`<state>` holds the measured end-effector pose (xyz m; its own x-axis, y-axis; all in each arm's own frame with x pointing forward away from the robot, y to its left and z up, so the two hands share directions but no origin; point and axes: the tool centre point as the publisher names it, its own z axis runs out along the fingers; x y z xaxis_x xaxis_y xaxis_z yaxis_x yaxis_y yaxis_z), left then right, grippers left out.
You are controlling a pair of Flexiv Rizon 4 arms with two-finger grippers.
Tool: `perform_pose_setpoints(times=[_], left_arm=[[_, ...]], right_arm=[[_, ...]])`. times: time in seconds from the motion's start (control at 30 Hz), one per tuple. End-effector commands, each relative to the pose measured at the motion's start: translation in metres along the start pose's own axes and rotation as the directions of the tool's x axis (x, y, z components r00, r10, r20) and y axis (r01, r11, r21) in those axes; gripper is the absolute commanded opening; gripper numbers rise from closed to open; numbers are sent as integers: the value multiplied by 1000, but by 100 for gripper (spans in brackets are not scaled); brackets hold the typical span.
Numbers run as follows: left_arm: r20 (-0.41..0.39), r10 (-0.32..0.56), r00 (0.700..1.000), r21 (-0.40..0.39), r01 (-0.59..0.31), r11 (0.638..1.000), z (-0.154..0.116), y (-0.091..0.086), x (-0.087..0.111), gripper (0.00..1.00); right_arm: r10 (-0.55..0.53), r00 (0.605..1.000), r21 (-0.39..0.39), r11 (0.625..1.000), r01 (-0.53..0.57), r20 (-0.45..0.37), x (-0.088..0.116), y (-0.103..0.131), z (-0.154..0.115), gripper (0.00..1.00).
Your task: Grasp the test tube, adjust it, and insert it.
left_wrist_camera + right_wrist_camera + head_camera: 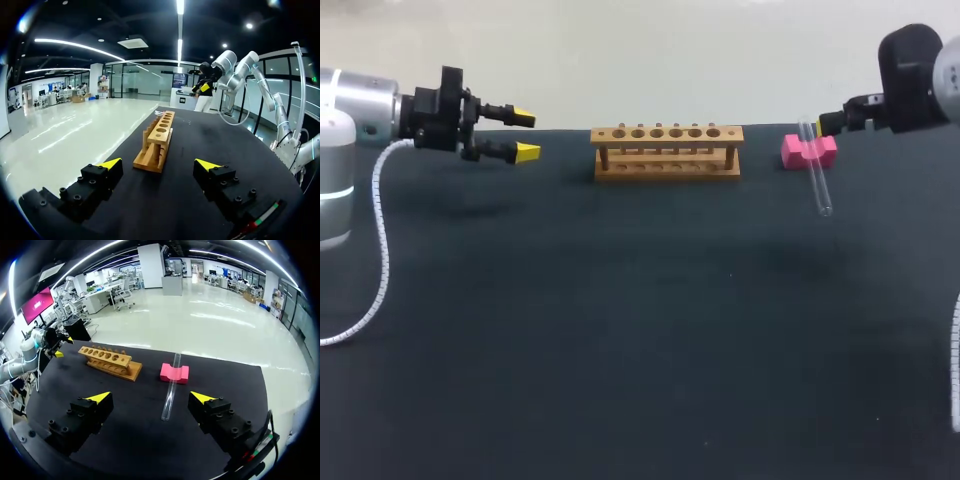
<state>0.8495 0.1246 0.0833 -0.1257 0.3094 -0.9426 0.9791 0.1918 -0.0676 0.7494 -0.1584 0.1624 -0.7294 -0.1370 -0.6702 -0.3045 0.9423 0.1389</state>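
**Lining up the right gripper on the test tube**

We are judging the step in hand to be the grasp, which is not yet made. We are holding our right gripper (151,397) above the table (620,350) with its yellow-tipped fingers spread wide and nothing between them.

The test tube (170,390) is lying off the right end of the wooden rack (110,362), well apart from it. Its far end is resting on a pink block (174,373) and its near end is lying on the table. From the right wrist, the tube is lying ahead of the gripper and pointing away from it. It is running a little off the line midway between the fingers, and it is touching neither finger.

To grasp well, we are planning for these points:
- straddling the tube across its width, near the block where the glass is riding clear of the table;
- staying clear of the block itself;
- closing gently, since round glass is likely to roll or slip;
- leaving one end free for the rack's holes.

Our left gripper (525,134) is hanging off the rack's left end, wide open and empty.
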Motion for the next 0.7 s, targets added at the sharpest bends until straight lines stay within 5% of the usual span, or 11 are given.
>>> perform_pose_setpoints(times=[0.03,0.17,0.27,0.7], left_arm=[[2,2,1000,5,-2,1000,0,2,1,100],[2,2,1000,5,-2,1000,0,2,1,100],[2,2,1000,5,-2,1000,0,2,1,100],[2,2,1000,5,-2,1000,0,2,1,100]], right_arm=[[-1,996,-6,1000,0,-92,-3,-1,-1,100],[-1,996,-6,1000,0,-92,-3,-1,-1,100],[6,998,87,996,0,-64,-4,1,14,100],[89,991,244,963,-110,97,-5,3,53,100]])
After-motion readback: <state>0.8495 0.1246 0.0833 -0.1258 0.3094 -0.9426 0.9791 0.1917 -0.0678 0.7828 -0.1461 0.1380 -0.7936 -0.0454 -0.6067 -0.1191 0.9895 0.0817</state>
